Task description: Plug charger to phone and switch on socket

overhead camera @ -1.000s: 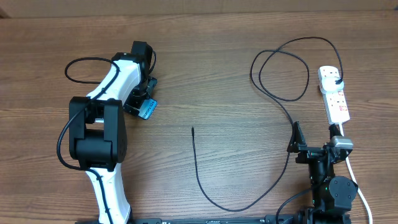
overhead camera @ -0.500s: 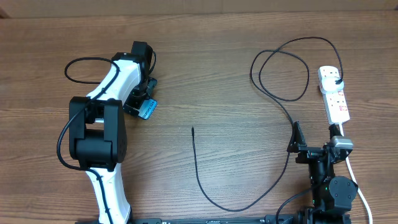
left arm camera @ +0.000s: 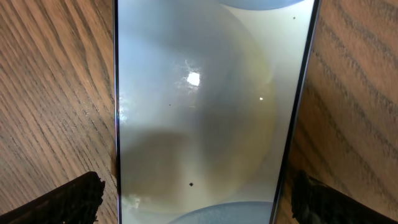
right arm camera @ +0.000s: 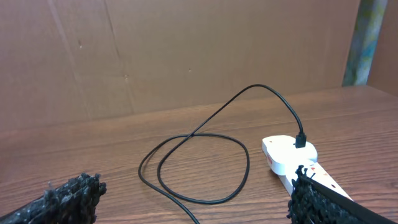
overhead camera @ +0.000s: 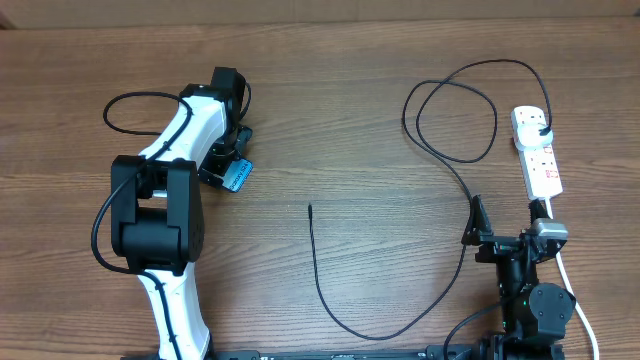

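A wooden table seen from above, with a robot arm at either side. The left gripper (left arm camera: 208, 199) hangs low over the phone (overhead camera: 238, 176), its jaws spread as wide as they go. One dark fingertip stands off each long edge of the glass, and it holds nothing. The right gripper (right arm camera: 202, 202) is just as wide and empty, tucked near its base, close to the socket (overhead camera: 541, 165).

The charger (overhead camera: 311, 215) lies slack. Its white plug sits in the far outlet, and the cable loops and curves across the table. The small tip rests on bare wood, well apart from the phone.

What could go wrong:
- The thin tip may slip or twist in wide jaws.
- The cable runs just beside the right arm, so a tug could snag it there or drag the light socket.
- Squeezing the phone's edges could press a side button or skid it.

The left arm hides most of the phone from above. From the wrist, glare washes out its screen and both ends are cut off, so no charging port shows. The socket's switch positions are too small to read.
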You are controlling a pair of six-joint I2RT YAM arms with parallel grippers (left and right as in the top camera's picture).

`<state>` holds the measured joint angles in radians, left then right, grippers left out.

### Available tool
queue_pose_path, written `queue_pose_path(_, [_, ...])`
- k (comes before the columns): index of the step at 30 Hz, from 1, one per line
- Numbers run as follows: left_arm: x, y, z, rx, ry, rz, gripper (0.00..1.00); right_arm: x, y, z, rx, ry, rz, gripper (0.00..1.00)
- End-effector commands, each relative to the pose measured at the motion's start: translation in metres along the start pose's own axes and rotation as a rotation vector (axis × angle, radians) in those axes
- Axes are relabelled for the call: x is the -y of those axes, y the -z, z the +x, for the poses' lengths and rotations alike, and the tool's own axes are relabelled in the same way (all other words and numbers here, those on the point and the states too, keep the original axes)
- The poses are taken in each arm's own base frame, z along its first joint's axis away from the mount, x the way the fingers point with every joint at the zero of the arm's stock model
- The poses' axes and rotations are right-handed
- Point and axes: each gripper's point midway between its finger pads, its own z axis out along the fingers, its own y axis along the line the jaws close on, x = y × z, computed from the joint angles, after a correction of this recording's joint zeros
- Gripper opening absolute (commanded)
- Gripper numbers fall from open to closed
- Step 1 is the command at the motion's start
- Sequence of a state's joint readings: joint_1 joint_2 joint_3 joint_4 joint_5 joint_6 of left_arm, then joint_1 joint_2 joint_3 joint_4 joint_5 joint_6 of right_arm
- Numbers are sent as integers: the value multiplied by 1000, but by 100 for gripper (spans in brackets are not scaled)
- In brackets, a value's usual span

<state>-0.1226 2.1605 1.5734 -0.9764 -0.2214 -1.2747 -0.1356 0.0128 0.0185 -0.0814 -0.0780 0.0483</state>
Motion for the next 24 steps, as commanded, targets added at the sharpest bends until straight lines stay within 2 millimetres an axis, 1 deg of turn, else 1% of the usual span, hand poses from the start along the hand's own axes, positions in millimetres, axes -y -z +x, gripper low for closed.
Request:
queue_pose_path(1, [-6, -10, 0, 13, -29, -45, 100, 0, 0, 2, 3, -1, 1, 100])
queue_pose_path(7, [-7, -11, 1, 13, -14, -45, 100, 0, 0, 2, 3, -1, 1, 100])
queue_pose_path(14, [-3, -25, 4, 18, 2, -9, 100, 0, 0, 2, 3, -1, 1, 100])
queue_pose_path(24, [0, -26, 5, 15, 4, 3, 100, 0, 0, 2, 3, -1, 1, 100])
